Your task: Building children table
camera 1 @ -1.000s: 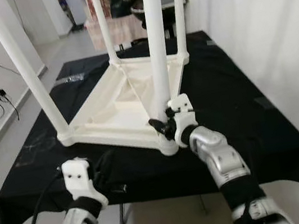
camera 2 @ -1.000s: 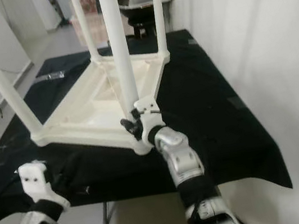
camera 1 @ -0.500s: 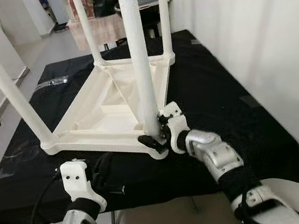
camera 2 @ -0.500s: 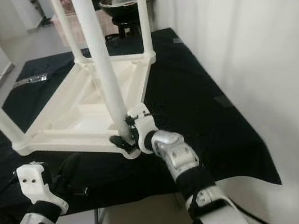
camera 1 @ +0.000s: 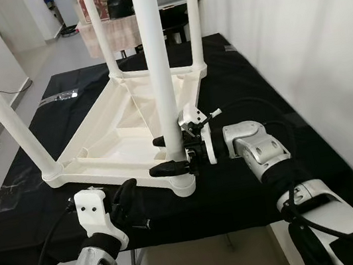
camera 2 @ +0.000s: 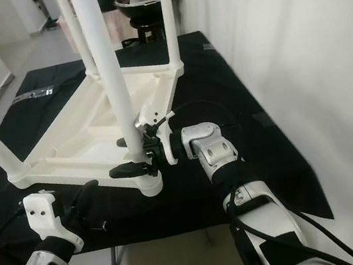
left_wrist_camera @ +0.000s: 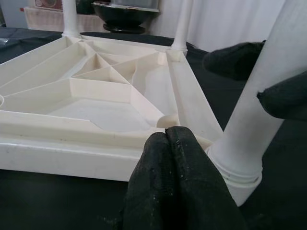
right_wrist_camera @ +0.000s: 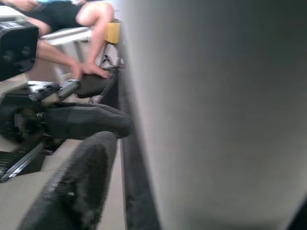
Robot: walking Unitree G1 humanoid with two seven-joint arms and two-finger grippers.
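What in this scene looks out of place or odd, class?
The white plastic children's table lies upside down on the black cloth-covered table, its four legs pointing up, as for assembly. Nothing looks broken or spilled.

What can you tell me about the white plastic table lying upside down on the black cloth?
The white plastic children's table lies upside down on the black cloth, its ribbed underside facing up. Four round white legs stand up from its corners. The right pincer reaches across the near right leg just above its socket, one black finger on each side of it. The left pincer, fingers shut, sits close before the near edge.
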